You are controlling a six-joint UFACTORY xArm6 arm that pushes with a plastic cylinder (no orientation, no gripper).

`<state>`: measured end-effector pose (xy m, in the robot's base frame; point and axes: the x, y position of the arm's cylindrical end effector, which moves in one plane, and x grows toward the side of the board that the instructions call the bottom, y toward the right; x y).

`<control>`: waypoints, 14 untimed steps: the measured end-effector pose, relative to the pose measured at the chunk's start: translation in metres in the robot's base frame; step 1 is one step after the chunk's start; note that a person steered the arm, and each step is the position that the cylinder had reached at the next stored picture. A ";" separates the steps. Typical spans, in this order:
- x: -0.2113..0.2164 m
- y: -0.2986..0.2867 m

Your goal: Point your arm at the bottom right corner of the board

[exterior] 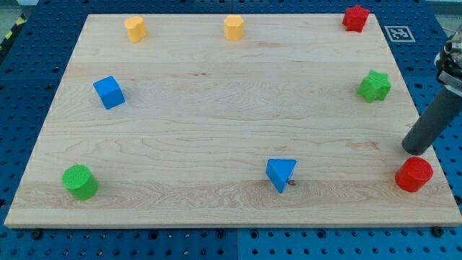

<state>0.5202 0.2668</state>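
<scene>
The bench's (216, 130) bottom right corner, nearest the camera, is the target: just a stiff wooden edge, nothing to grab. No fingers here; my tip (414, 149) is a bare rod holding nothing, sitting just behind the red cylinder (413, 174) at lower right. Count: two red, two green, two blue, two yellow blocks.
</scene>
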 end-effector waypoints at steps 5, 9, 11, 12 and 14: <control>0.028 0.058; 0.088 0.058; 0.095 0.053; 0.095 0.053; 0.094 0.026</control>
<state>0.6143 0.2931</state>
